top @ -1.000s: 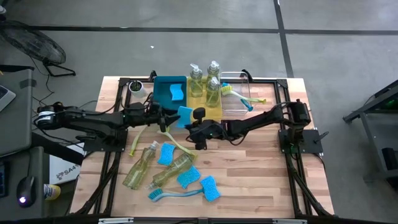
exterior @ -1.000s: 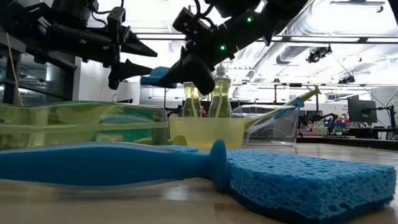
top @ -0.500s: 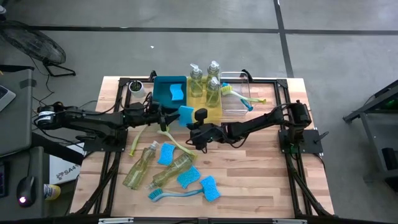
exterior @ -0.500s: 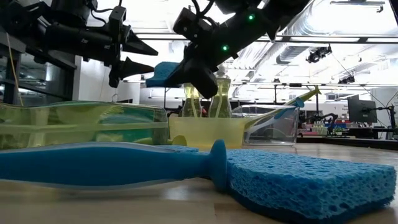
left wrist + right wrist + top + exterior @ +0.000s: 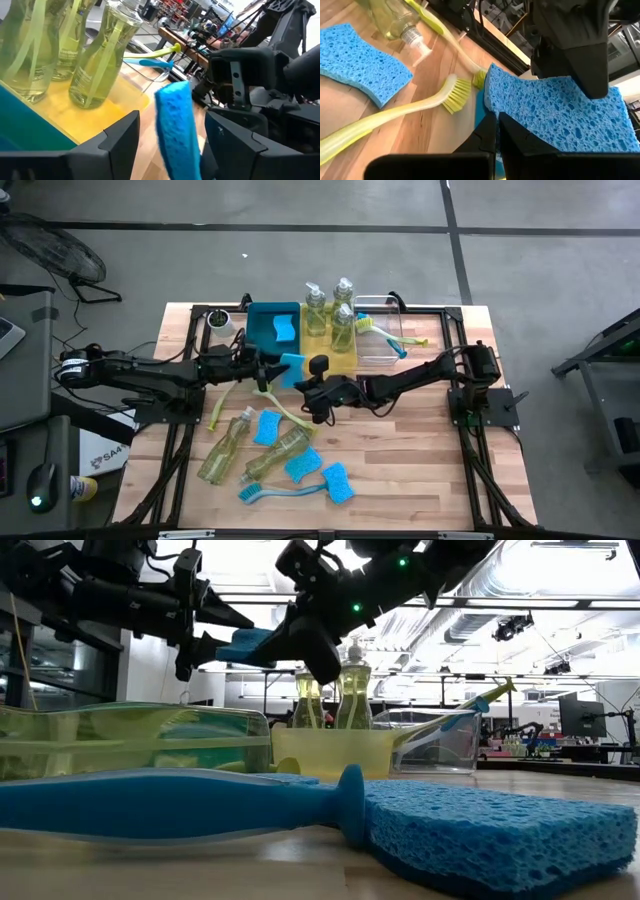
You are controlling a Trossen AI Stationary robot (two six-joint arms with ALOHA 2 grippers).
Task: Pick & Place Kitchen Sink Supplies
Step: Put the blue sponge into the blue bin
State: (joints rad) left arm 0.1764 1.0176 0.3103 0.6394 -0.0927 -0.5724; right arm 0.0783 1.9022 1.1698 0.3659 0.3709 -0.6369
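While both arms meet over the middle of the table (image 5: 420, 470), the left gripper (image 5: 276, 368) has a blue sponge (image 5: 291, 362) edge-up between its parted fingers (image 5: 120, 137), not yet gripped, raised off the wood just in front of the teal bin (image 5: 262, 321). The right gripper (image 5: 312, 394), fingers pressed together and holding that sponge by its edge, sits close beside the left one; in its own wrist view the sponge fills the space just beyond the fingertips. Teal bin: at the far side, one sponge (image 5: 284, 330) standing inside. Yellow tray (image 5: 322, 352): beside the bin, carrying three upright pump bottles (image 5: 342, 327) of yellowish-green soap. Clear container (image 5: 381, 348): next to the tray, holding a yellow-green brush (image 5: 398, 339) and a blue-handled brush (image 5: 385, 341) laid across it. Small white cup (image 5: 218, 320): far left corner, apart from the rest. On the open table, near side: two soap bottles lying flat (image 5: 222, 448) (image 5: 278, 451), three loose sponges (image 5: 267, 426) (image 5: 302, 464) (image 5: 337, 482), a blue dish brush (image 5: 275, 491) along the near edge, and two yellow-green dish brushes (image 5: 218, 408) (image 5: 281, 411) near the left gripper.
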